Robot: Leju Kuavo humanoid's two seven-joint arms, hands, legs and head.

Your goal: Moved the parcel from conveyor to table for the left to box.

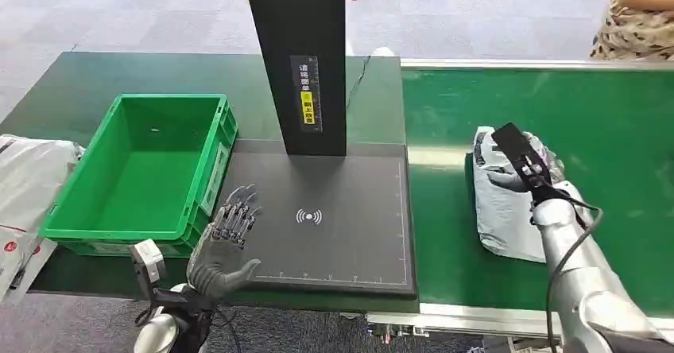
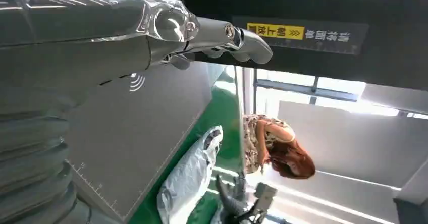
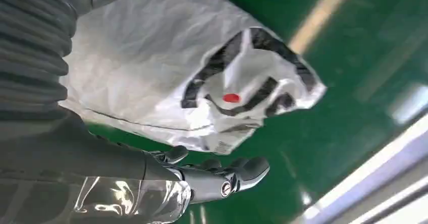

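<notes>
While the right hand [image 1: 531, 180] hovered spread over the parcel [image 1: 501, 210] holding nothing, that slippery bag looked likely to slide; left hand [image 1: 226, 238] idled wide too.

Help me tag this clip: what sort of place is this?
Probably a parcel-sorting or logistics station: a green conveyor belt carrying a grey parcel, a black scanning pad with upright post, and a green crate.
</notes>
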